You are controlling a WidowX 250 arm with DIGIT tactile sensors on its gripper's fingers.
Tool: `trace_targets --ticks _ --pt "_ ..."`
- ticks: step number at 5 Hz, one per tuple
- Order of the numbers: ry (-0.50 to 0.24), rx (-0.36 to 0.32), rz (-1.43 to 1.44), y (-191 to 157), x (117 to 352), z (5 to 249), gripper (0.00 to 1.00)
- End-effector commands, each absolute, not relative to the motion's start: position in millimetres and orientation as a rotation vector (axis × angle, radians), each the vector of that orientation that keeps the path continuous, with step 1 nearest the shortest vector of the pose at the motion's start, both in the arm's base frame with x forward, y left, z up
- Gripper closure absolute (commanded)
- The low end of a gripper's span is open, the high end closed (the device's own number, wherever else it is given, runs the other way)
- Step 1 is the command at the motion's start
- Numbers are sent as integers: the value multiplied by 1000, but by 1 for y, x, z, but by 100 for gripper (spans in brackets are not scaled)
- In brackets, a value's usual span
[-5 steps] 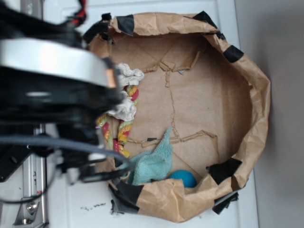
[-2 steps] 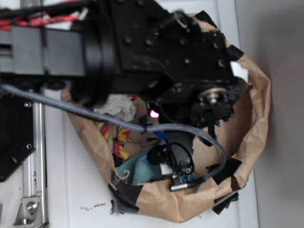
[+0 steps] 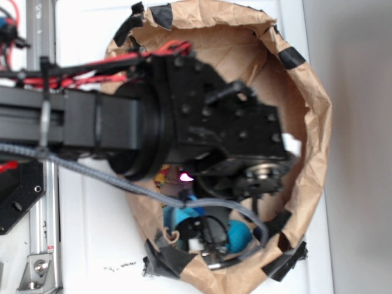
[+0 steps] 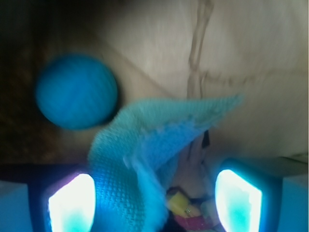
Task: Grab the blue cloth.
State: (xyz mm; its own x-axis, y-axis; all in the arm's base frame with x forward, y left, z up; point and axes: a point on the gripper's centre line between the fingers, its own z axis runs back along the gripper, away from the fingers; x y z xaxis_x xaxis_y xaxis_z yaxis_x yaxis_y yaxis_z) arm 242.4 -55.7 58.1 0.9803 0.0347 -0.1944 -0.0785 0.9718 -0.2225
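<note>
The blue cloth (image 4: 145, 150) is a light teal waffle-textured rag with a pointed corner aimed right. It lies between my two fingers in the wrist view, up against the left pad (image 4: 71, 203); the right pad (image 4: 239, 200) stands apart from it. My gripper (image 4: 154, 203) is open, low over the cloth inside the paper bag. In the exterior view only a bit of the cloth (image 3: 177, 215) shows under the arm, and the gripper (image 3: 205, 236) is mostly hidden. The darker blue ball (image 4: 76, 91) lies just beyond the cloth; it also shows in the exterior view (image 3: 239, 233).
A brown paper bag with black tape (image 3: 309, 122) rings the work area. A yellow and red rope toy (image 4: 186, 208) lies under the cloth near the right pad. The black arm (image 3: 184, 122) covers most of the bag's floor.
The arm has swung in over the bag and moved down toward its near side. The gripper has come lower over the cloth. The bag has shifted and its rim changed shape.
</note>
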Motion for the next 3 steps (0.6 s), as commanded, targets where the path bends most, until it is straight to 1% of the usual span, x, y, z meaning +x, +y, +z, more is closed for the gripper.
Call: trace_targets --ticks 1,2,3 --pt "172 -321 -86 -100 225 28 0" --pt "165 -323 -56 -96 220 22 100" --pt "138 -260 -67 -83 216 50 100"
